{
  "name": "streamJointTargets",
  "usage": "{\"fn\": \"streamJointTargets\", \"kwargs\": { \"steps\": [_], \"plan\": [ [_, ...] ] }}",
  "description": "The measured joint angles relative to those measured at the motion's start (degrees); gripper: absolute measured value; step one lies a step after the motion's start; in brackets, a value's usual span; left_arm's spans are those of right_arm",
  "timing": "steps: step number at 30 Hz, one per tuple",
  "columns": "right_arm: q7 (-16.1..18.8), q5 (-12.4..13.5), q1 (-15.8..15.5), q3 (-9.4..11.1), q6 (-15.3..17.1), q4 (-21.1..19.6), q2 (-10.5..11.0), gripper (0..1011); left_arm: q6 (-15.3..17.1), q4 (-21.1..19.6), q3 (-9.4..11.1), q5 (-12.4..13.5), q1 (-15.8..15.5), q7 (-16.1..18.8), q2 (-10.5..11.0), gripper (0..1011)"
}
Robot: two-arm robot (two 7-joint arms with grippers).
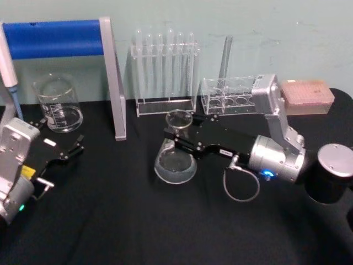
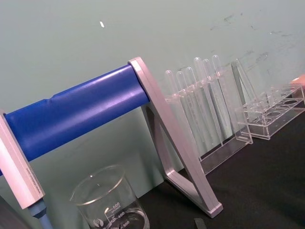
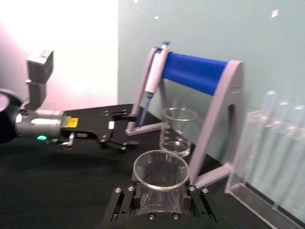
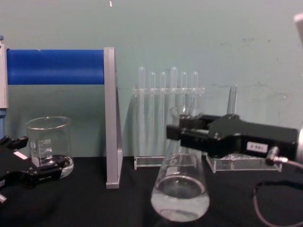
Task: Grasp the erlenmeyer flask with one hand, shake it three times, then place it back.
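Black table; chest view: right gripper clamps erlenmeyer flask neck.

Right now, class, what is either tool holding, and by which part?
The right tool grips the erlenmeyer flask by its narrow neck; the left tool holds nothing.

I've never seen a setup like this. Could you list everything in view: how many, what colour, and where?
erlenmeyer flask: one, clear glass, table centre, held at the neck
beaker: one, clear, back left
stand: one, grey legs and blue bar, back left beside the beaker
pipette: one, whitish with blue tip, at the stand's left end
test tube rack: one, clear, back centre, holding about six test tubes
low rack: one, clear, back right, with a single tube
tip box: one, pinkish, back right
table: black
right gripper: black, shut on the flask's neck
left gripper: black, open, before the beaker
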Motion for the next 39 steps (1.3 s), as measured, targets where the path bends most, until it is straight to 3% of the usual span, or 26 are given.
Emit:
{"fn": "streamJointTargets", "kwargs": {
  "steps": [7,17,39],
  "plan": [
    [-8.13,-1.63,-4.70,3.27,3.16,-7.97,2.19,449,0.00,0.00,0.00,0.00,0.00,0.00,0.00,1001],
    [-17.46,-5.27,-9.68,7.01,3.92,-12.73,1.79,449,0.00,0.00,0.00,0.00,0.00,0.00,0.00,1001],
    [-17.14,-6.58,-11.34,10.05,4.95,-12.63,-1.02,449,0.00,0.00,0.00,0.00,0.00,0.00,0.00,1001]
  ]
}}
